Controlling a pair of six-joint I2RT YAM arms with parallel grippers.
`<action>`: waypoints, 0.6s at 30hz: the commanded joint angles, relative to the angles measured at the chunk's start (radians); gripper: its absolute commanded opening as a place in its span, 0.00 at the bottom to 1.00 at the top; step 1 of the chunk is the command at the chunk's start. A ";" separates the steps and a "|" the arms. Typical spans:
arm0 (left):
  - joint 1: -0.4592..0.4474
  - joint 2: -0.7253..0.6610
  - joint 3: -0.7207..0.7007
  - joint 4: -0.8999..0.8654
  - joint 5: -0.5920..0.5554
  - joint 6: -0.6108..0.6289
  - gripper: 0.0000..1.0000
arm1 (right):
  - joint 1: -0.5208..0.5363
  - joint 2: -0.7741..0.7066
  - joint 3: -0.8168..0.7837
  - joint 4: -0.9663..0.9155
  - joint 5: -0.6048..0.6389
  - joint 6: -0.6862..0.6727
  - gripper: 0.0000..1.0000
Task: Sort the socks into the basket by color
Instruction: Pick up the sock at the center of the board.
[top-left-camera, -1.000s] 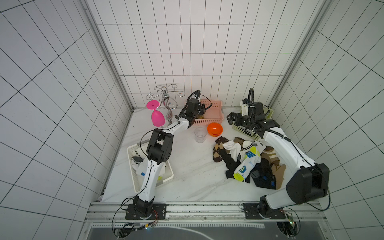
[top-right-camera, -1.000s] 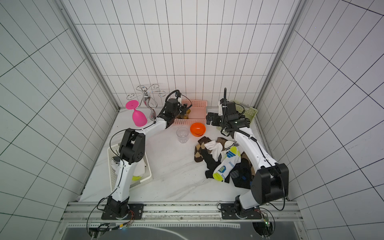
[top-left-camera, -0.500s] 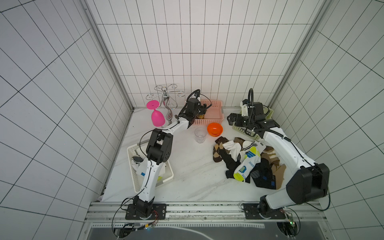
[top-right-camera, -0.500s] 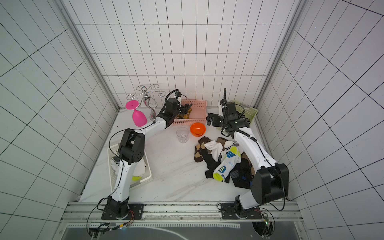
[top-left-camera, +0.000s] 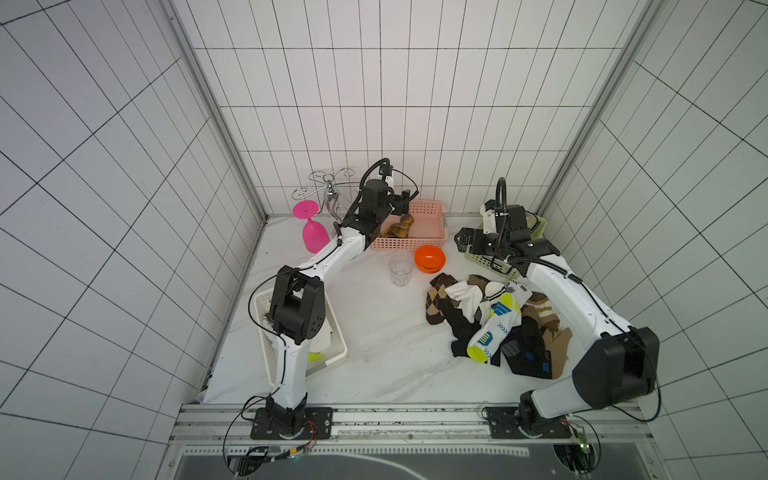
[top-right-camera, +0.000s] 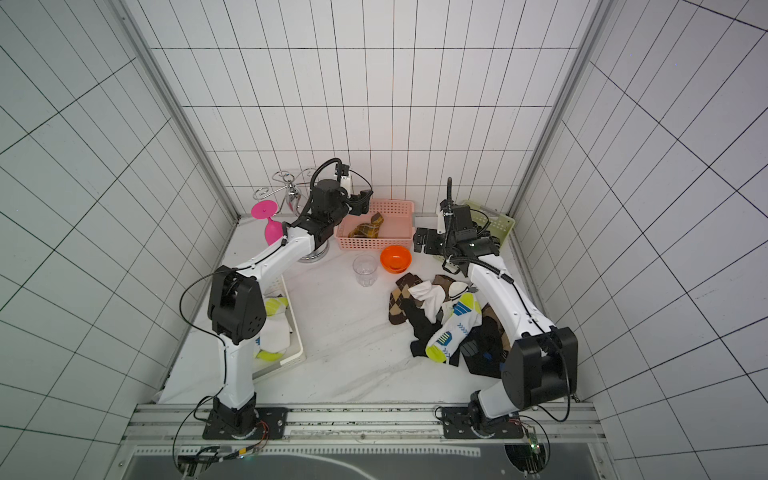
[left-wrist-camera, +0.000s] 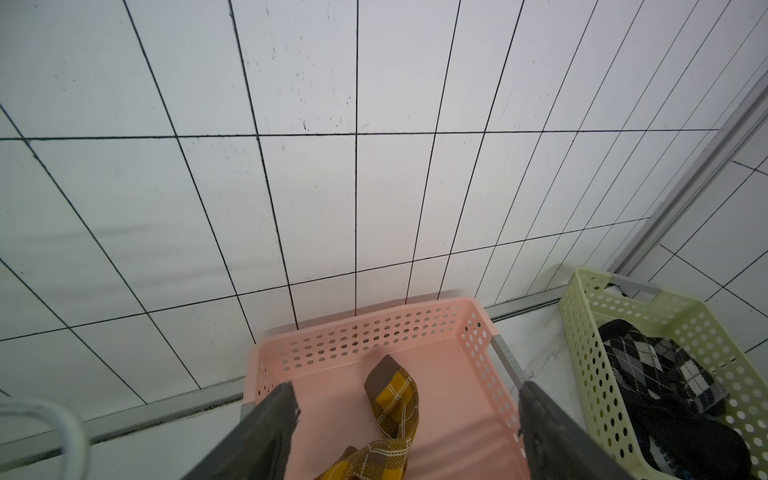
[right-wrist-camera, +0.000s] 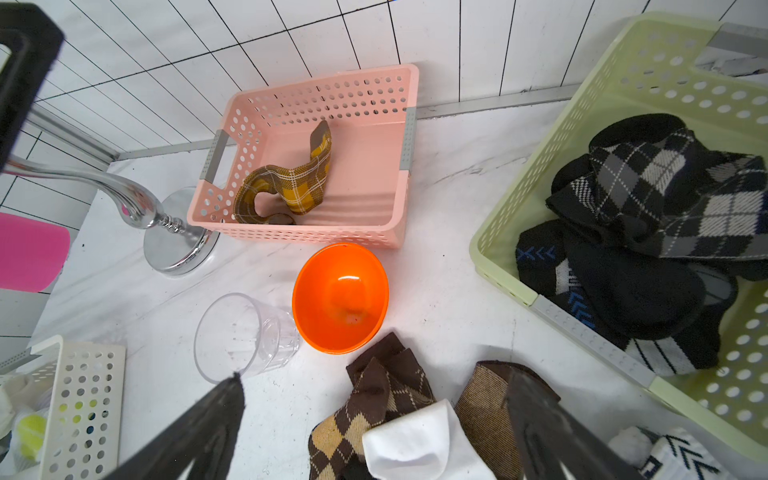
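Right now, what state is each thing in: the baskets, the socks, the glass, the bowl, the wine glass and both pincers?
Pink basket: holds one yellow plaid sock.
Green basket: holds black socks.
White basket: holds white socks.
Sock pile: loose, unsorted.
Clear glass: upright, empty.
Orange bowl: upright, empty.
Pink wine glass: upside down.
Left pincer: open, empty, over the pink basket.
Right pincer: open, empty.

An orange bowl (top-left-camera: 430, 258) sits beside a clear cup (top-left-camera: 401, 270), an inverted pink goblet (top-left-camera: 314, 235) by a chrome stand (right-wrist-camera: 174, 249).

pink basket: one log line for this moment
left hand: open above pink basket | plaid sock: lying inside | right hand: open, empty
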 joint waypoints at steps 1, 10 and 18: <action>-0.004 -0.089 -0.094 -0.010 0.034 -0.030 0.84 | -0.014 -0.041 -0.055 -0.035 -0.006 -0.020 1.00; -0.043 -0.339 -0.355 -0.054 0.049 -0.061 0.84 | -0.044 -0.034 -0.074 -0.179 -0.034 -0.025 0.99; -0.094 -0.549 -0.547 -0.163 0.025 -0.087 0.85 | -0.012 -0.049 -0.205 -0.226 -0.099 -0.023 0.90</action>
